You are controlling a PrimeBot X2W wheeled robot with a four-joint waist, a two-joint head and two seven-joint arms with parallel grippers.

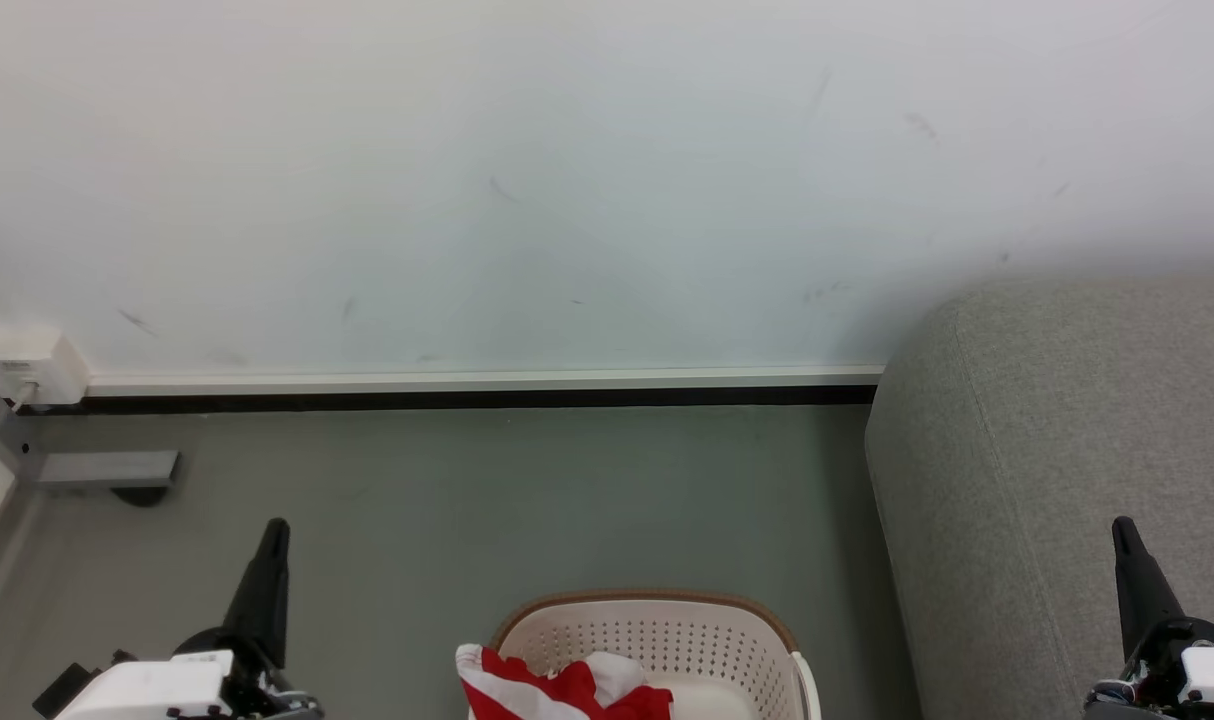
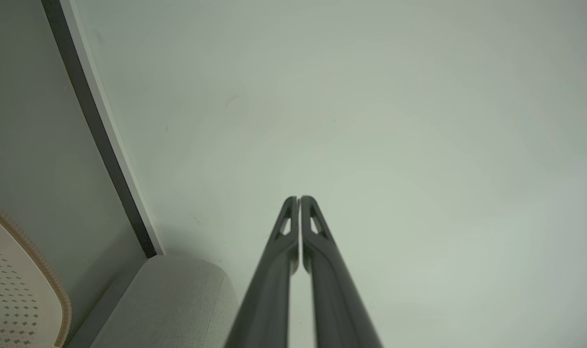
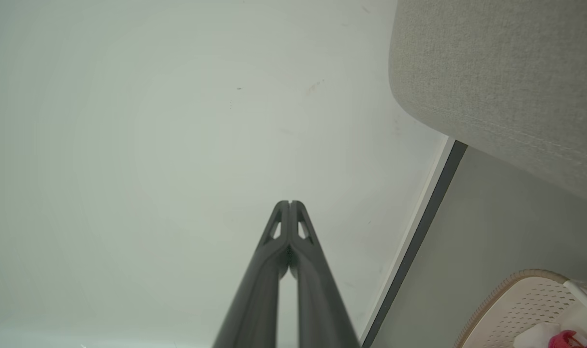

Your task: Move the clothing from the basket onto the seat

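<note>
Grey floor (image 1: 517, 500) bears basket (image 1: 657, 630) of crumpled red-white clothing (image 1: 557, 690); left hand (image 1: 277, 524), right hand (image 1: 1123, 524) closed.

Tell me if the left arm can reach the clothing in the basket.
Probably yes: the clothing sits uncovered in the basket, nothing stands between it and the left gripper, though that gripper is shut.

Open floor (image 1: 527, 500) btwn basket (image 1: 647, 598) & seat (image 1: 1047, 450), seemingly passable.

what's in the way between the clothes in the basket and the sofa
Nothing visible. The clothes lie in the basket, and only its wall and a strip of floor separate them from the sofa on the right.
</note>
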